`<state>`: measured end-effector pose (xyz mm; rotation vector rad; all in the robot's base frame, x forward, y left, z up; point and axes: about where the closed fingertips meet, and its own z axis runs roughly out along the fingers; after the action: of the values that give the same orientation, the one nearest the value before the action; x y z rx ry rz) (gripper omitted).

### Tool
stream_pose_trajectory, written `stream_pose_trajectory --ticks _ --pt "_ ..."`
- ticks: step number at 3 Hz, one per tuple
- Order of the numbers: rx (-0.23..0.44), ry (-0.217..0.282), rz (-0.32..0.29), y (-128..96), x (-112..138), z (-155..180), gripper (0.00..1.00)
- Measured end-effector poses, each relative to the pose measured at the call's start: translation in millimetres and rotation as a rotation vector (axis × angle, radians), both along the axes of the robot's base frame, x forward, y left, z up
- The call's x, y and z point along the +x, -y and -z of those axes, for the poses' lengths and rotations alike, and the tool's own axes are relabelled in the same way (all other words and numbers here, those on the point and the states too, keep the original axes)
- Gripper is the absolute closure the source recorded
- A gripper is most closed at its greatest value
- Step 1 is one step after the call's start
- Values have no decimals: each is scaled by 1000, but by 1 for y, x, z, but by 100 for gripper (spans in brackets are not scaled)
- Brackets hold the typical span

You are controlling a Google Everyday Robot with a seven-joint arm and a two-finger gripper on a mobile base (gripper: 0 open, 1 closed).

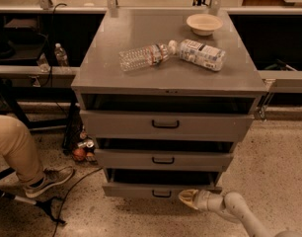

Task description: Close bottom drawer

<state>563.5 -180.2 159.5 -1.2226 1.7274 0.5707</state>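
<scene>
The grey metal cabinet point(166, 78) has three drawers, all slightly pulled out. The bottom drawer point(141, 189) is the lowest, a plain grey front with a small black loop handle point(161, 195). It sticks out only a little past the middle drawer point(163, 159) above it. My gripper point(187, 197) comes in from the lower right, its pale tip against the right part of the bottom drawer's front, just right of the handle. The white arm point(240, 212) runs off to the bottom right.
On the cabinet top lie a clear water bottle point(143, 56), a white-labelled bottle point(202, 54) and a beige bowl point(204, 23). A person's leg and shoe point(46, 179) are at the left on the floor. Cans and clutter point(82, 150) sit beside the cabinet's left foot.
</scene>
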Motion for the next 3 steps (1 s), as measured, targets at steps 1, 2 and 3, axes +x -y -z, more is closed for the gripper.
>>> stream_pose_trajectory --ticks 1,2,3 --pt "0 0 0 0 0 0 100" --pt "18 25 -29 -12 17 -2 100" --pt "35 55 -65 -26 36 -5 100"
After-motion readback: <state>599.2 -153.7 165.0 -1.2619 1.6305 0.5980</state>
